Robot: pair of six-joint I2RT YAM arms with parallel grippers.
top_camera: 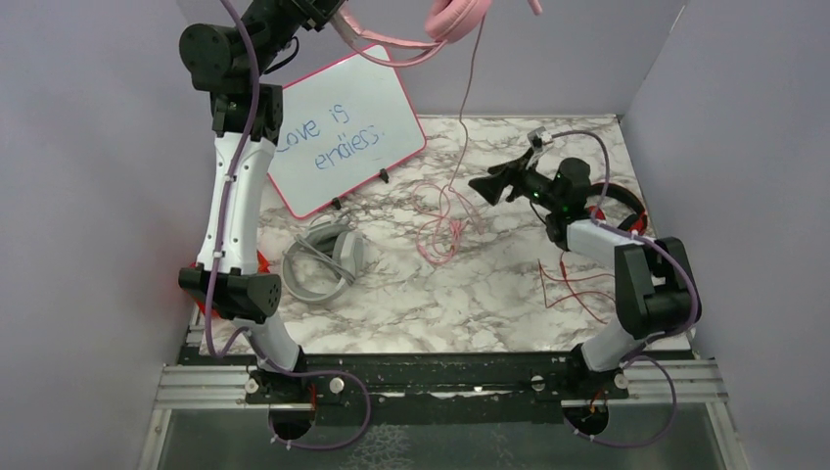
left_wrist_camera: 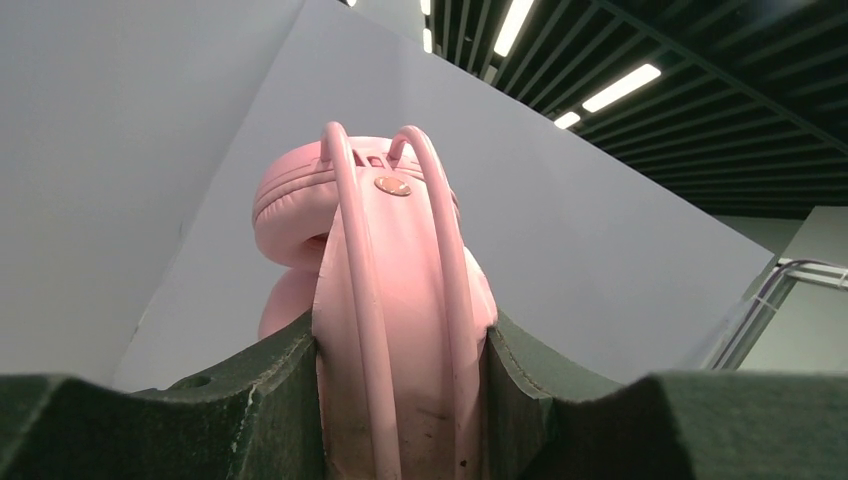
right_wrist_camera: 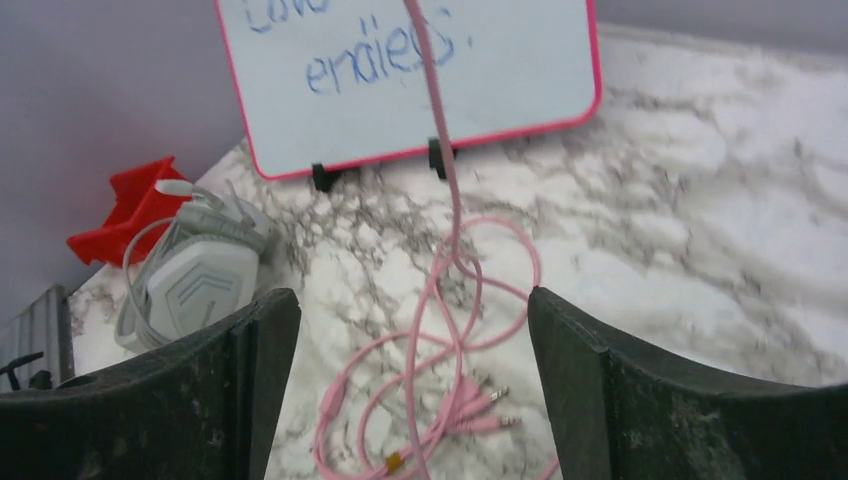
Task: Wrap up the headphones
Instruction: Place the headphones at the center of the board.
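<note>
Top view: the left gripper (top_camera: pixel 338 22) holds the pink headphones (top_camera: pixel 456 14) at the upper edge. Their pink cable (top_camera: pixel 442 223) hangs down to the marble table (top_camera: pixel 431 304). The right gripper (top_camera: pixel 492 184), centre right, has its jaws spread. The grey headphones (top_camera: pixel 323 257) lie lower left, and the red-and-black headphones (top_camera: pixel 631 204) are at the right.

Left wrist view: the jaws pinch the pink headphones.

Right wrist view: the spread jaws frame the cable coil, with the whiteboard (right_wrist_camera: pixel 400 80) above it.

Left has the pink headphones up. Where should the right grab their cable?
Take the pink cable on its straight hanging stretch, above the tangled loops on the table. The open right gripper faces it: come from the right, fingers either side.
</note>
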